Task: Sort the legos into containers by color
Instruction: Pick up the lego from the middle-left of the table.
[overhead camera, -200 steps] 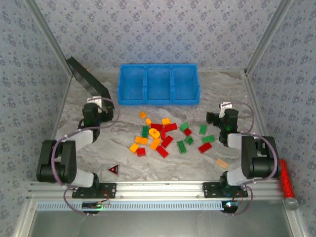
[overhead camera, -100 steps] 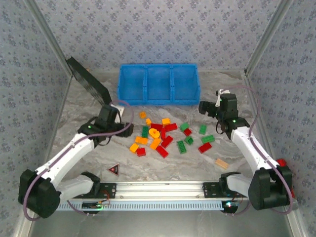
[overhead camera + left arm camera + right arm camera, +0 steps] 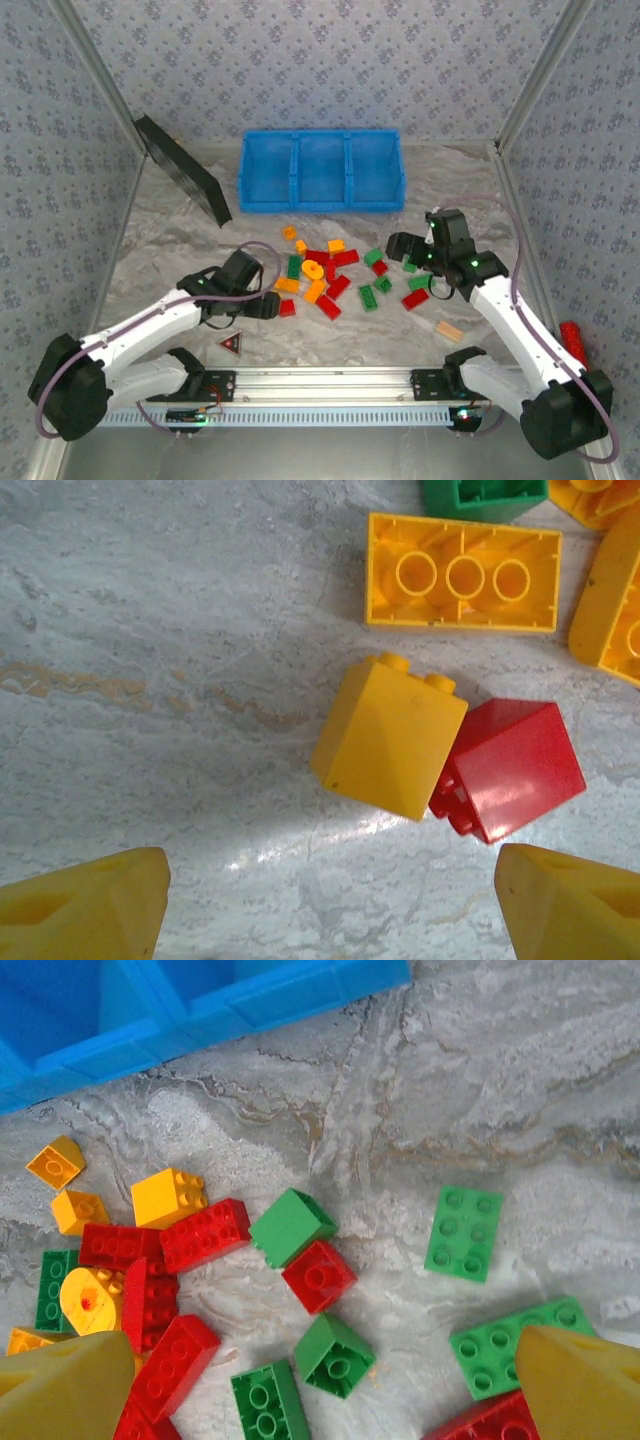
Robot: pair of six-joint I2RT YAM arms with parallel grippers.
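Note:
The legos [image 3: 325, 272], red, green and orange-yellow, lie scattered mid-table in front of the blue three-compartment container [image 3: 320, 170]. My left gripper [image 3: 266, 300] hovers low at the pile's left edge. In the left wrist view it [image 3: 330, 910] is open over bare table, just short of a yellow brick [image 3: 390, 735] that touches a red brick [image 3: 510, 768]. My right gripper [image 3: 401, 255] hangs over the green bricks on the right. Its jaws [image 3: 320, 1390] are open and empty above an overturned green brick [image 3: 338, 1353] and a small red one [image 3: 318, 1275].
A flat black panel [image 3: 185, 172] leans at the back left. A red-and-black triangle marker [image 3: 230, 344] lies near the left base. A tan wooden block [image 3: 450, 330] lies front right. Patterned walls enclose the table on three sides.
Both arms have unfolded from near their bases and reached in to the pile. The left gripper came down at the yellow and red bricks, and the right swung left over the green ones.

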